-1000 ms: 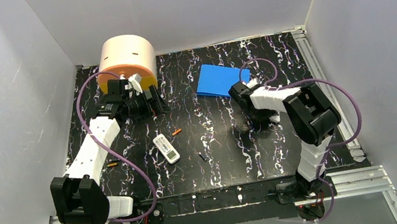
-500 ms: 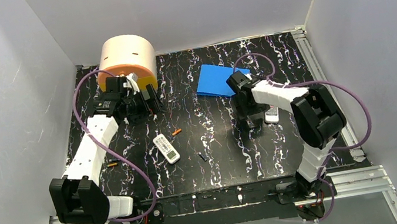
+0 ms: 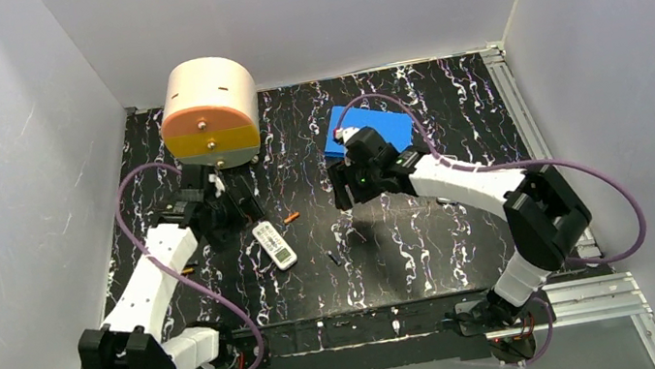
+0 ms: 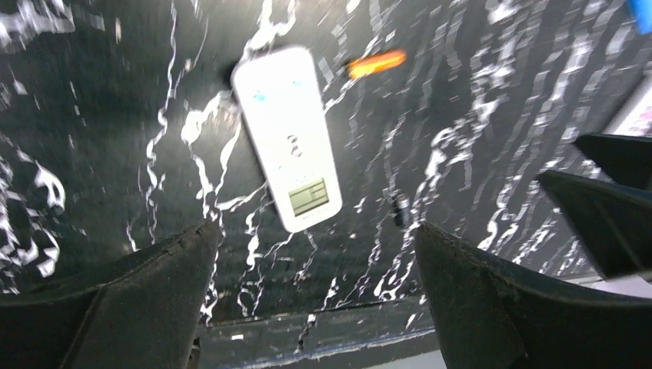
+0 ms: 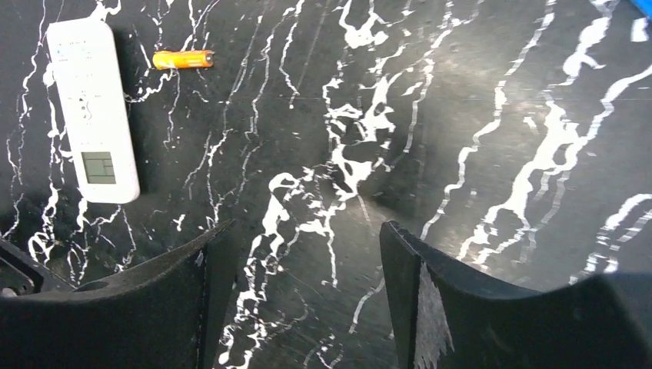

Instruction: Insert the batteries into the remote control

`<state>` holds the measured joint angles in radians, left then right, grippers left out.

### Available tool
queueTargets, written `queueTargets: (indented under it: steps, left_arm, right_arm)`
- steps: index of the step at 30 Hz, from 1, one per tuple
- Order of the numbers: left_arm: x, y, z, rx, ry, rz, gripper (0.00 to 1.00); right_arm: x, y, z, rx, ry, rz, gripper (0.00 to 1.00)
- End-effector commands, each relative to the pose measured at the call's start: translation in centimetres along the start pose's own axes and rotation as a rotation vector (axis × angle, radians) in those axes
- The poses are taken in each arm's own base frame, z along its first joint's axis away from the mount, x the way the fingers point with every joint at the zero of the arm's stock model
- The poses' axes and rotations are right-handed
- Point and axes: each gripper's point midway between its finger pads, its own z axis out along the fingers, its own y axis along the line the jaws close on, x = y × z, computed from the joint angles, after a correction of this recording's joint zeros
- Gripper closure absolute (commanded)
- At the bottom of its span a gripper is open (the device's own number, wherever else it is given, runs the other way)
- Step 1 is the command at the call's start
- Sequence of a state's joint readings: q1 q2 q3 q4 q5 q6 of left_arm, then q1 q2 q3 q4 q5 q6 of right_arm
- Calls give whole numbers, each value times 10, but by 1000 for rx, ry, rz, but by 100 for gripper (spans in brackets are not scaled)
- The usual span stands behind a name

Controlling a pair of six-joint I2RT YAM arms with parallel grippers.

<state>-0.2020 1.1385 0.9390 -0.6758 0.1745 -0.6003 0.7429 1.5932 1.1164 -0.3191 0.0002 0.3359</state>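
**Batteries lying loose on desk, both pincers released**

Batteries are sitting out on the black, white-veined desk point(image 3: 412, 250), outside the remote control point(image 3: 275, 244). The remote control is lying face up left of centre in the top view, with its display end pointing to the lower right. One orange battery point(image 3: 291, 217) is lying just upper right of it, near its top end and not touching. One dark battery point(image 3: 331, 256) is sitting to the lower right, apart from the remote.

The left pincer point(image 3: 242, 207) is hovering just upper left of the remote, spread wide and gripping nothing. Its wrist view is motion-blurred. There the remote control point(image 4: 291, 138) is showing in the upper middle, above the gap between the two fingers point(image 4: 138, 300). The orange battery point(image 4: 375, 64) is showing up to the upper right of it, and the dark battery point(image 4: 399, 209) is lying right of the display end.

The right pincer point(image 3: 341, 189) is hanging right of the orange battery, just lower left of a blue flat block point(image 3: 393, 126). It is also spread and carrying nothing. Its wrist view is showing the remote control point(image 5: 92, 111) at upper left and the orange battery point(image 5: 182, 59) just right of its top end. Only bare desk is showing between its fingers point(image 5: 477, 300).

An orange drum-shaped container point(image 3: 208, 114) is standing at the upper left of the desk, above the left pincer.
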Motion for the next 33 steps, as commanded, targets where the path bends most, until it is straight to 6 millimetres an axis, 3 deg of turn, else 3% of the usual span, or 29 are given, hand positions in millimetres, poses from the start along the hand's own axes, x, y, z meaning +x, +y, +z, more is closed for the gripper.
queueTargets:
  steps: [1,4,7,14,18,25,28,33]
  left_arm:
    - [40,18,22,-136,94,-102,2]
    - [48,15,38,-201,91,-81,2]
    - [54,28,51,-326,107,-124,2]
    - [51,23,75,-388,115,-165,2]
    - [48,14,88,-364,116,-111,8]
    - [62,31,96,-457,172,-109,17]
    - [66,35,99,-471,187,-99,24]
    - [74,35,109,-422,203,-58,46]
  right_arm:
    - [0,6,18,8,-9,109,27]
    - [8,-3,21,50,3,131,27]
    - [14,-8,18,68,8,128,27]
    - [31,-16,16,88,28,132,28]
    - [35,-15,17,85,31,146,28]
    - [31,-15,18,84,21,153,29]
    - [28,-13,18,80,14,157,29]
    - [21,-11,18,78,7,164,29]
